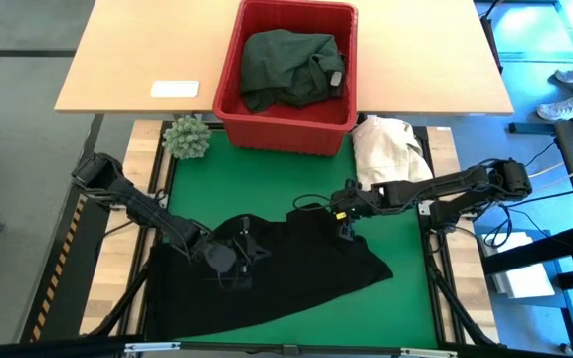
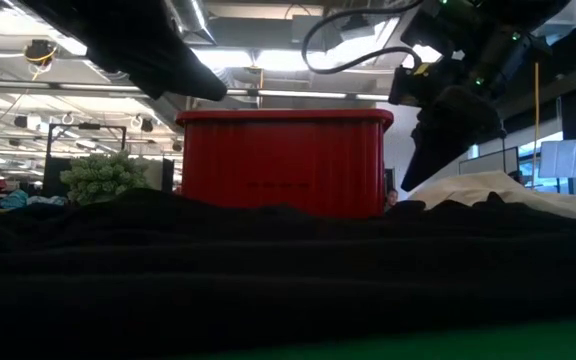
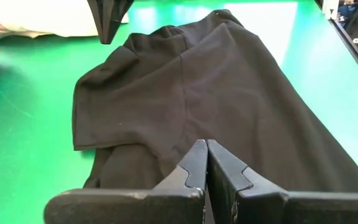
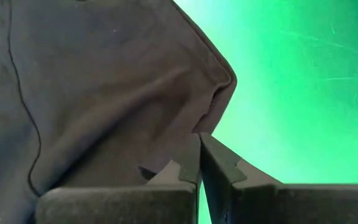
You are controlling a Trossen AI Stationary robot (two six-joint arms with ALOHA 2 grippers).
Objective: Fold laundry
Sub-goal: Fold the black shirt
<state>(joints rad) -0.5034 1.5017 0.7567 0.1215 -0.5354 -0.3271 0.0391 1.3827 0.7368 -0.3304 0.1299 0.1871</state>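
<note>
Soft black cloth garment (image 1: 267,273) lies rumpled on the green mat (image 1: 406,313), one more dark green garment (image 1: 288,66) waiting in the red plastic basket (image 1: 229,85). Left gripper (image 3: 205,163) and right gripper (image 4: 199,155) each sit pressed together, empty above the black cloth. Judgement: pinch the cloth, then draw both pinches apart evenly, keeping the hem taut before folding. Open mat lies right of the garment; the cream-white cloth heap (image 1: 388,149) crowds the far right corner

Overhead, table-level, two wrist cameras (close)
</note>
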